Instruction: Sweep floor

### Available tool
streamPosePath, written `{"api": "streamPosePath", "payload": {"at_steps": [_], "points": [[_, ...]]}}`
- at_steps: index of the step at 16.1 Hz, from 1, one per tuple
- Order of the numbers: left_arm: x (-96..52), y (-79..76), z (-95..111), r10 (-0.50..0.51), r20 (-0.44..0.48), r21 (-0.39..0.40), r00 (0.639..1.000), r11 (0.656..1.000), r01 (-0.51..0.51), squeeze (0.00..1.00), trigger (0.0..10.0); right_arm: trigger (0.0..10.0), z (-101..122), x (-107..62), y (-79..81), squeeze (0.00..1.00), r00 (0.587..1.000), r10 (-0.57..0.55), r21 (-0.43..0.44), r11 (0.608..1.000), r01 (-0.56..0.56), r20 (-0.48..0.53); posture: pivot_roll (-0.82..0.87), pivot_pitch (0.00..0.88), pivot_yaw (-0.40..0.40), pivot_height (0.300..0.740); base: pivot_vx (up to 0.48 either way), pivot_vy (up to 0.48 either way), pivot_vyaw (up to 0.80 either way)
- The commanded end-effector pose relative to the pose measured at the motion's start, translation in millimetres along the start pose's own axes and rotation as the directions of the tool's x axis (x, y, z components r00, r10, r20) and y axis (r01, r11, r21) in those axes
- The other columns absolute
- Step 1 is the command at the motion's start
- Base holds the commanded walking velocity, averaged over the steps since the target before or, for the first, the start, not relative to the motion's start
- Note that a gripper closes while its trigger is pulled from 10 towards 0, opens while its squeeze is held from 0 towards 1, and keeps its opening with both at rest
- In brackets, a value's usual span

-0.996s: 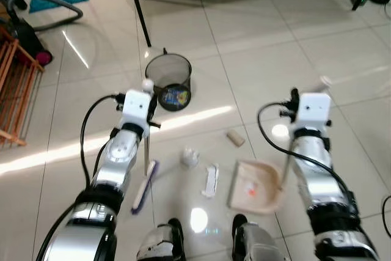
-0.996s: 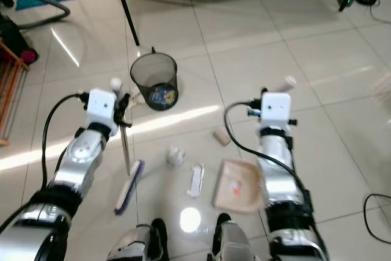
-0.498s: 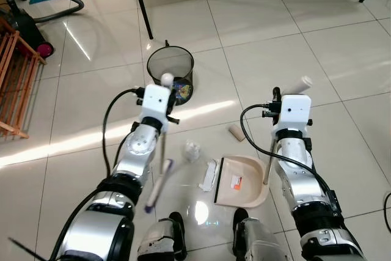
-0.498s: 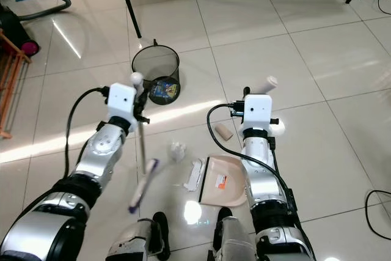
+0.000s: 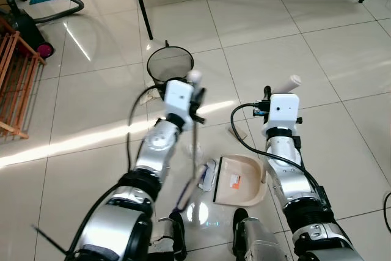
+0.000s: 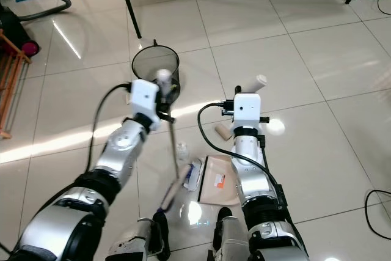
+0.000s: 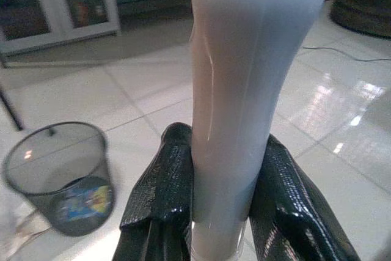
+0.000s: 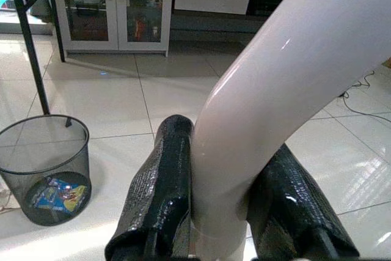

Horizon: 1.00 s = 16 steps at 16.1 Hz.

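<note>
dustpan: beige | bin: black mesh | floor: cream tiles

Head cameras look steeply down from above at the tiled floor, both arms reaching forward. Each wrist camera sits close behind its fingers, facing low across the tiles; both catch the mesh bin and glass-door cabinet.

Slim tilted broom with purple bristles beside the beige dustpan flat on glossy tiles.
</note>
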<state>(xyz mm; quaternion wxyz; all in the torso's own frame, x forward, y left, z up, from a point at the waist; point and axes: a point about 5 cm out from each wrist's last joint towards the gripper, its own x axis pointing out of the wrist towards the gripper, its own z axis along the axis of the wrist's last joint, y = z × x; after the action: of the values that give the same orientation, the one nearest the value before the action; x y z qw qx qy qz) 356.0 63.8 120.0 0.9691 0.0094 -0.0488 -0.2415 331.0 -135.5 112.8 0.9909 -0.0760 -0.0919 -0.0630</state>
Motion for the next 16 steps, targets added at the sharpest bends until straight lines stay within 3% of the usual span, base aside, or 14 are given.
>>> {"api": "streamPosePath", "payload": {"at_steps": [1, 4, 8, 11, 13, 16], "points": [[1.9, -8.9, -3.0, -0.046, -0.015, -0.031, 0.999, 0.998, 0.045, 0.00, 10.0, 10.0, -4.3, -3.6, 8.2, 0.00, 1.000, 0.022, 0.017, 1.000, -0.021, -0.020, 0.06, 0.298, 0.106, 0.740, 0.000, 0.000, 0.00], [10.8, -16.6, 10.3, -0.093, 0.049, -0.116, 0.994, 0.988, 0.099, 0.00, 10.0, 10.0, -6.2, -5.3, 8.3, 0.00, 0.999, 0.022, 0.023, 1.000, -0.021, -0.027, 0.05, 0.290, 0.100, 0.740, 0.000, 0.000, 0.00], [20.4, -8.9, 36.0, -0.120, 0.144, -0.063, 0.982, 0.990, 0.130, 0.00, 10.0, 10.0, -7.6, -4.0, 9.1, 0.00, 0.999, 0.028, 0.042, 0.999, -0.026, -0.040, 0.06, 0.289, 0.101, 0.740, 0.000, 0.000, 0.00], [24.2, -11.7, 58.4, -0.262, 0.221, -0.007, 0.939, 0.963, 0.270, 0.00, 10.0, 10.0, -10.3, -4.5, 5.9, 0.00, 0.998, 0.021, 0.046, 0.999, -0.019, -0.051, 0.06, 0.279, 0.104, 0.740, 0.000, 0.000, 0.00], [21.8, -8.6, 68.7, -0.337, 0.245, 0.042, 0.909, 0.941, 0.337, 0.00, 10.0, 10.0, -12.3, -4.6, 4.0, 0.00, 0.998, 0.012, 0.052, 0.999, -0.009, -0.060, 0.06, 0.265, 0.112, 0.740, 0.000, 0.000, 0.00], [-0.8, 8.3, 86.5, -0.466, 0.258, 0.090, 0.846, 0.884, 0.459, 0.00, 10.0, 10.0, -16.7, -5.5, -6.9, 0.00, 0.997, -0.023, 0.056, 0.998, 0.027, -0.073, 0.08, 0.229, 0.136, 0.740, 0.000, 0.000, 0.00]]}}
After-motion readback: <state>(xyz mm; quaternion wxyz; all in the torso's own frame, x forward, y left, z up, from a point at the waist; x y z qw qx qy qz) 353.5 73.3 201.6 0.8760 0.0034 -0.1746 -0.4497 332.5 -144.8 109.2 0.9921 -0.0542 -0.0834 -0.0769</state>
